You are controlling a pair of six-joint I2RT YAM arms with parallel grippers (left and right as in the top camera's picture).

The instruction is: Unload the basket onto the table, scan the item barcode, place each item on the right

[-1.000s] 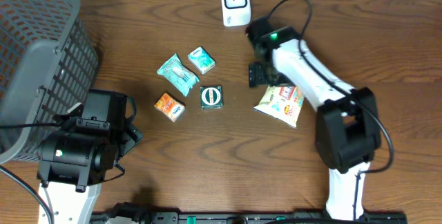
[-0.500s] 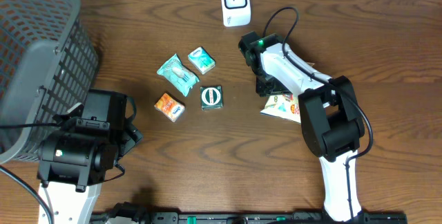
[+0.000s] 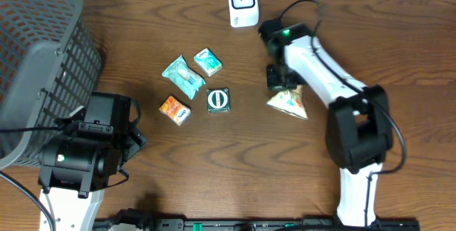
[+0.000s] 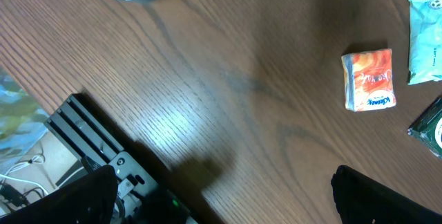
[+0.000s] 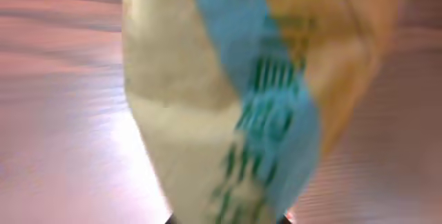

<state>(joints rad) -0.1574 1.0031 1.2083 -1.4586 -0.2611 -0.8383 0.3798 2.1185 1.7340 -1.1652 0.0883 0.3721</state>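
Observation:
A cream, yellow and blue snack packet (image 3: 289,101) lies right of the table's middle, its far end pinched up by my right gripper (image 3: 280,80), which is shut on it. In the right wrist view the blurred packet (image 5: 235,99) fills the frame, wedged between the jaws at the bottom edge (image 5: 228,218). The white barcode scanner (image 3: 242,3) stands at the back edge, a little behind and left of that gripper. My left gripper (image 3: 134,140) hovers open near the front left, its dark fingertips (image 4: 376,196) wide apart over bare wood, holding nothing.
A grey mesh basket (image 3: 35,60) fills the left side. Left of the snack packet lie a teal packet (image 3: 184,73), a small teal box (image 3: 208,61), an orange packet (image 3: 174,110) and a dark green square item (image 3: 218,100). The orange packet (image 4: 369,79) also shows in the left wrist view.
My right gripper went from open to shut, closing on the snack packet's end, which now bunches up into a narrower shape. The left arm has not moved.

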